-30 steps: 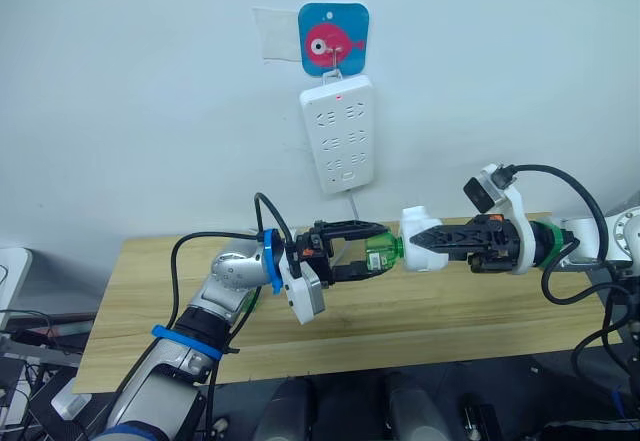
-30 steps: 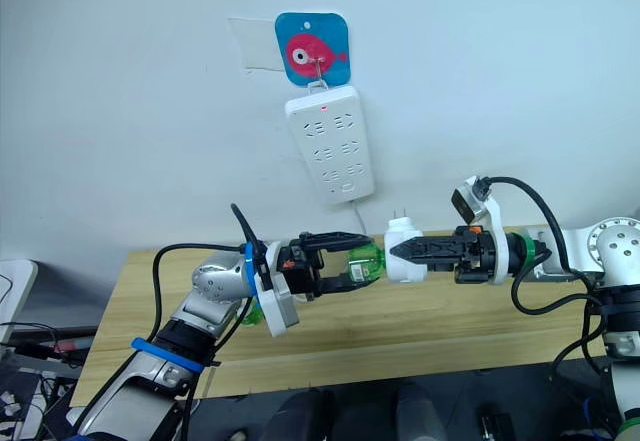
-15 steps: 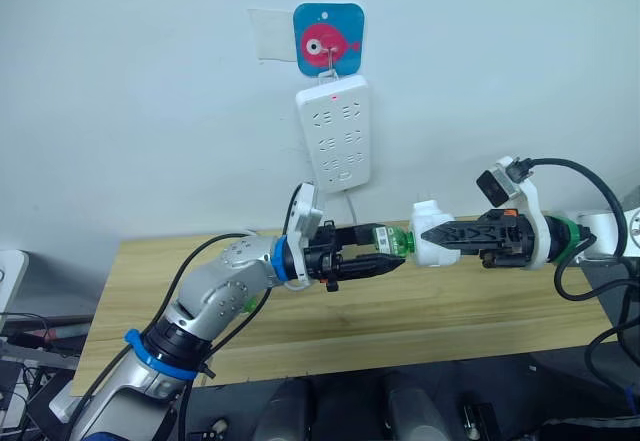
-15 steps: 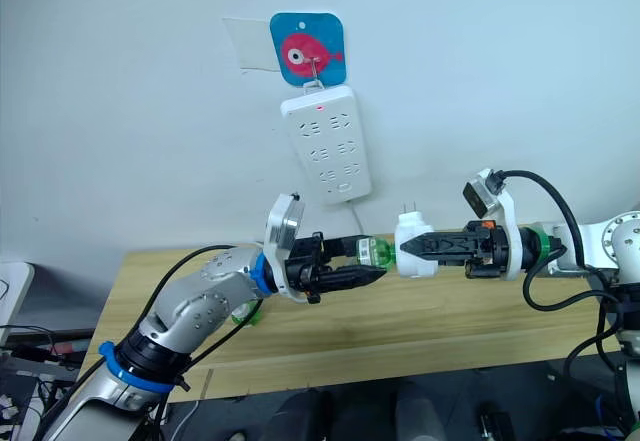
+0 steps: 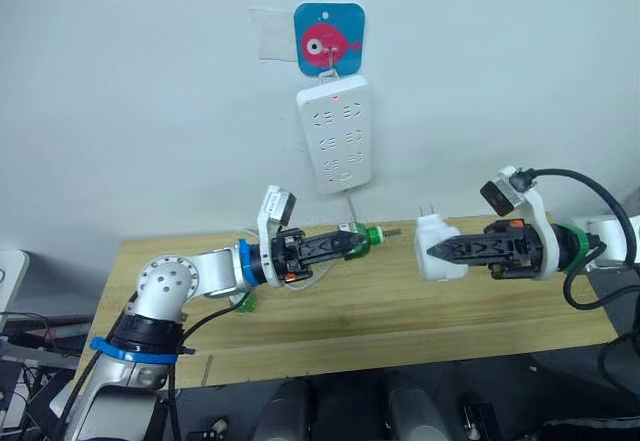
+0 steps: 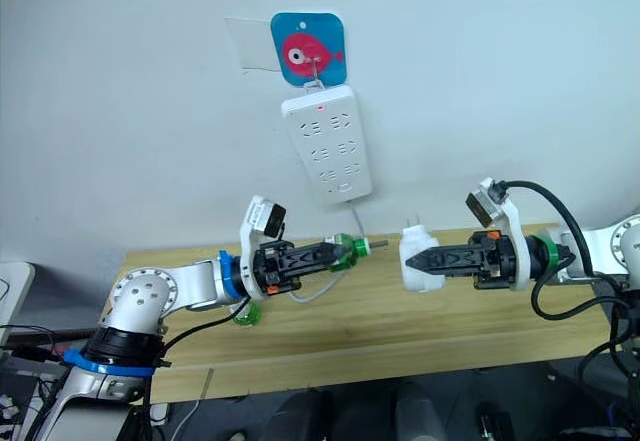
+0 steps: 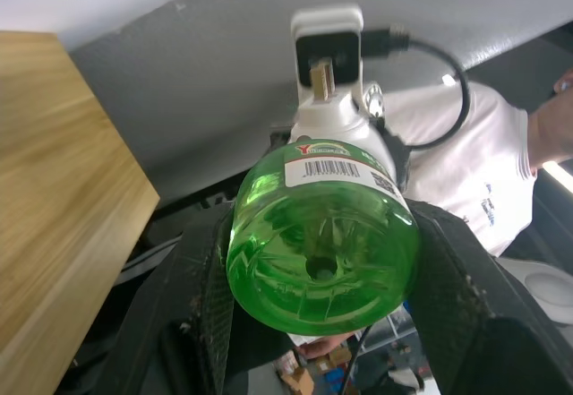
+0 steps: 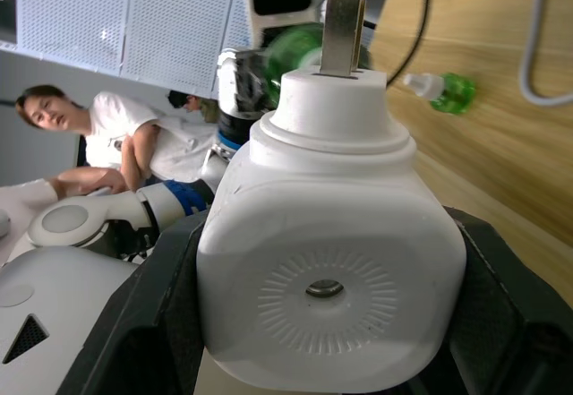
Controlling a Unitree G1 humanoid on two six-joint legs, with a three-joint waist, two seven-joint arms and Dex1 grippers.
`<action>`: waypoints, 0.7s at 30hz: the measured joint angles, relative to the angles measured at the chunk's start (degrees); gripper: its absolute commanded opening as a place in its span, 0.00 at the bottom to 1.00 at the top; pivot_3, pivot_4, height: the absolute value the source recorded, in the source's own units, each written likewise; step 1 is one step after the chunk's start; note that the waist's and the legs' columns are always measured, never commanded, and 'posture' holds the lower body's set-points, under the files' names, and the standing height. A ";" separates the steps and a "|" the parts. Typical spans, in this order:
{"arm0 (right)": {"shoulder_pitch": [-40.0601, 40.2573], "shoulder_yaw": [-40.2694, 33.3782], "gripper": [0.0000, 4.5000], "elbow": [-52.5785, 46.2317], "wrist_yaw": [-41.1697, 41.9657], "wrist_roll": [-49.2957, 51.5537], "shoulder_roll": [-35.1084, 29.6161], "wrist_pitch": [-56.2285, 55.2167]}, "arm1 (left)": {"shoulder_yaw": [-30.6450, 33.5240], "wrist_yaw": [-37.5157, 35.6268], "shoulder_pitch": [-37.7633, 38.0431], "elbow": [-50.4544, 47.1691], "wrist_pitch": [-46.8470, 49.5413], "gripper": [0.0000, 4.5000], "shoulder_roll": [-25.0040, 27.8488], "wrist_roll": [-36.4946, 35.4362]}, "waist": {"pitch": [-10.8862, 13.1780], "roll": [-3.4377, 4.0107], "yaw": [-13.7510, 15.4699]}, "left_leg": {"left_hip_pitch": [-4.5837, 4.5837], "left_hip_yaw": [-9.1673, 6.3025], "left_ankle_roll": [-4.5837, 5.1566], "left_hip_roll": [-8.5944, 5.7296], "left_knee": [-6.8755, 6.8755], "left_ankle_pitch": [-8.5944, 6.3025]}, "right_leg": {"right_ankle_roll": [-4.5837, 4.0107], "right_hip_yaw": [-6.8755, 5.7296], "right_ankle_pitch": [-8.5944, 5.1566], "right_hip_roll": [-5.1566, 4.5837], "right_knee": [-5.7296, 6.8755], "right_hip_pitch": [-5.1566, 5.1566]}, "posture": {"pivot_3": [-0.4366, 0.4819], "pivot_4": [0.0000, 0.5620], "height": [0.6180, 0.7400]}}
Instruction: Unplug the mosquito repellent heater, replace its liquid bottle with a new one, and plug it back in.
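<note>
Wall fills the upper frame, a power strip hanging at top centre over the table. Right of centre, the right gripper stays clamped on the heater. Left of centre, the left gripper clamps the green bottle, which has just separated from the heater (old bottle out, apparently). Another bottle lies lower left, probably the replacement.
</note>
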 measured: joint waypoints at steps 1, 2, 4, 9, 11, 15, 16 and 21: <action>0.01 -0.32 0.67 0.64 0.00 -0.94 -0.37 0.02 | 0.63 -0.05 0.40 -0.55 0.76 0.50 0.16 -0.04 | 0.00 -0.01 0.01 | 0.00 0.00 0.00 0.00 0.00 0.00 | 0.00 0.00 0.00 0.00 0.00 0.00 | 0.36 0.37 1.00; 0.00 -0.89 0.67 1.65 0.02 -2.45 -0.82 0.00 | 0.93 -0.12 0.86 -1.09 1.51 0.50 0.57 -0.10 | 0.00 -0.01 0.02 | 0.00 0.01 0.00 0.00 0.00 0.00 | 0.00 0.01 0.00 0.00 -0.01 0.00 | 0.37 0.37 1.00; 0.00 -1.92 0.67 3.23 0.04 -7.13 -1.45 -0.50 | 2.18 -0.11 1.97 -1.87 2.33 0.50 0.69 -0.07 | 0.01 -0.01 0.07 | 0.00 0.01 0.00 0.00 0.00 0.00 | 0.00 0.00 0.00 0.00 0.00 0.00 | 0.37 0.38 1.00; 0.82 4.47 0.67 2.86 0.82 -31.53 -3.98 -8.57 | 3.31 0.03 3.71 -3.76 2.18 0.50 -0.78 2.02 | 0.01 -0.01 0.17 | 0.02 0.05 0.00 -0.01 0.00 0.00 | 0.00 0.03 0.00 -0.02 -0.02 0.00 | 0.37 0.41 1.00; 1.05 9.95 0.67 4.55 1.63 -42.64 -4.13 -13.31 | 3.37 0.12 4.46 -4.57 2.17 0.50 -1.57 2.62 | 0.03 -0.01 0.17 | 0.03 0.09 -0.01 -0.01 -0.01 0.00 | 0.00 0.06 0.00 -0.02 0.00 -0.03 | 0.38 0.42 1.00; 0.32 17.77 0.67 12.26 6.87 -59.59 -3.62 -21.55 | 3.45 0.12 5.54 -6.89 2.18 0.50 -2.63 3.75 | 0.17 0.05 0.19 | 0.04 0.14 -0.01 -0.01 -0.04 0.00 | 0.00 0.11 0.00 -0.03 0.03 -0.05 | 0.40 0.44 1.00; -0.23 19.16 0.67 14.25 8.67 -62.80 -3.23 -23.28 | 3.52 0.12 5.98 -7.59 2.17 0.50 -2.66 3.88 | 0.21 0.04 0.19 | 0.05 0.14 -0.01 -0.01 -0.04 0.00 | 0.00 0.11 0.00 -0.03 0.02 -0.05 | 0.40 0.44 1.00; -5.54 25.37 0.67 28.44 15.92 -78.34 2.39 -33.84 | 4.11 0.09 8.37 -10.67 2.12 0.50 -2.70 4.80 | 0.46 0.03 -0.01 | 0.18 0.19 -0.01 0.03 -0.14 0.00 | -0.06 0.15 -0.03 -0.02 0.06 -0.03 | 0.44 0.47 1.00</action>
